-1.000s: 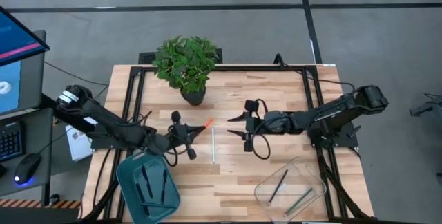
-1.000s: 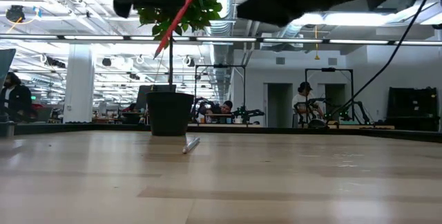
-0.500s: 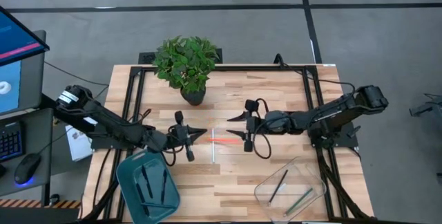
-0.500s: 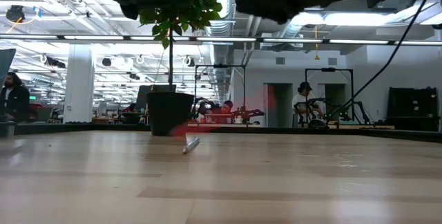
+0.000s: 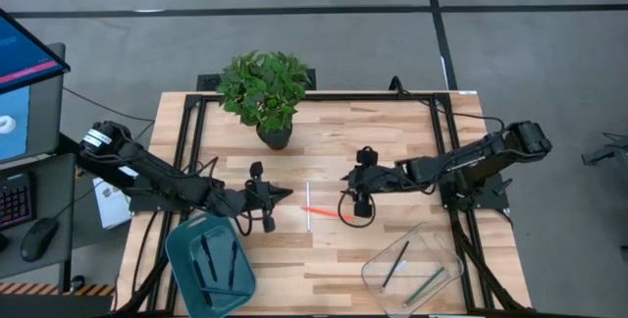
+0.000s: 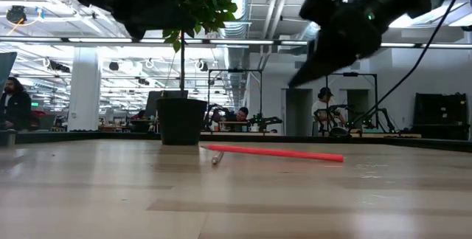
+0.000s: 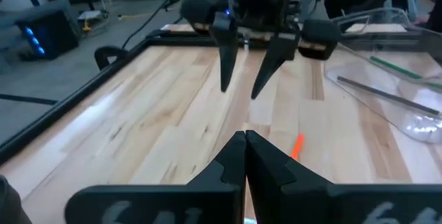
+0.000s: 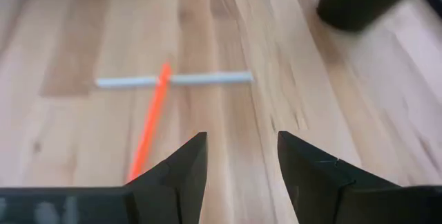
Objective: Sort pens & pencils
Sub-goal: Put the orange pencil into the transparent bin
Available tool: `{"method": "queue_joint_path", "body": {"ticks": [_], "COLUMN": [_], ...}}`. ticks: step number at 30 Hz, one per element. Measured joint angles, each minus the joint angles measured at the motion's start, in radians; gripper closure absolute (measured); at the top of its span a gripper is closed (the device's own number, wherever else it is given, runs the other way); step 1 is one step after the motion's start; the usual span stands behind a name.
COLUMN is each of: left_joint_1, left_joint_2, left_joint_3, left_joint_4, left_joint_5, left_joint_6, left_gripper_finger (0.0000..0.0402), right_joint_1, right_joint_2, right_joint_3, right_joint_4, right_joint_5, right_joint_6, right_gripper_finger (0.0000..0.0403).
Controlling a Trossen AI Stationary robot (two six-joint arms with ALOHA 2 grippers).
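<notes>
An orange-red pen [image 5: 326, 212] lies flat on the table, its left part crossing over a white pen [image 5: 308, 205]; both also show in the right wrist view, orange [image 8: 148, 134] over white [image 8: 200, 79]. My left gripper [image 5: 285, 192] hovers shut and holds nothing, just left of the two pens. My right gripper [image 5: 347, 190] hangs open above the table, tipped down beside the orange pen's right end, nothing between its fingers [image 8: 238, 148]. Dark pens lie in a teal tray [image 5: 186, 249]. A dark pencil and a green pencil lie in a clear container [image 5: 437, 249].
A potted plant [image 5: 265, 87] stands at the table's far edge, left of centre. The teal tray sits at the near left corner and the clear container at the near right. Bare wood [image 5: 324, 259] lies between them. People and desks show in the room beyond.
The orange-red pen, held up aslant at my left gripper a second ago, has fallen toward the right and now lies flat across the white pen. My right gripper has tipped downward and sunk toward the table, staying open.
</notes>
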Motion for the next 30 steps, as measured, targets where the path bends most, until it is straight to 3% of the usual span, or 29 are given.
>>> {"method": "queue_joint_path", "body": {"ticks": [10, 19, 30], "left_joint_1": [0.000, 0.000, 0.000], "left_joint_2": [0.000, 0.000, 0.000], "left_joint_3": [0.000, 0.000, 0.000], "left_joint_4": [0.028, 0.032, 0.032], "left_joint_5": [-0.018, -0.018, -0.017], "left_joint_6": [0.019, 0.027, 0.017], "left_gripper_finger": [0.0401, 0.0401, 0.0401], "right_joint_1": [0.037, 0.060, 0.078], "right_joint_2": [0.029, 0.199, 0.296], "right_joint_3": [-0.001, -0.001, -0.001], "right_joint_4": [-0.034, 0.136, 0.268], "right_joint_5": [-0.105, -0.104, -0.067], "right_joint_6": [0.147, 0.229, 0.337], "right_gripper_finger": [0.0204, 0.0204, 0.0204]}}
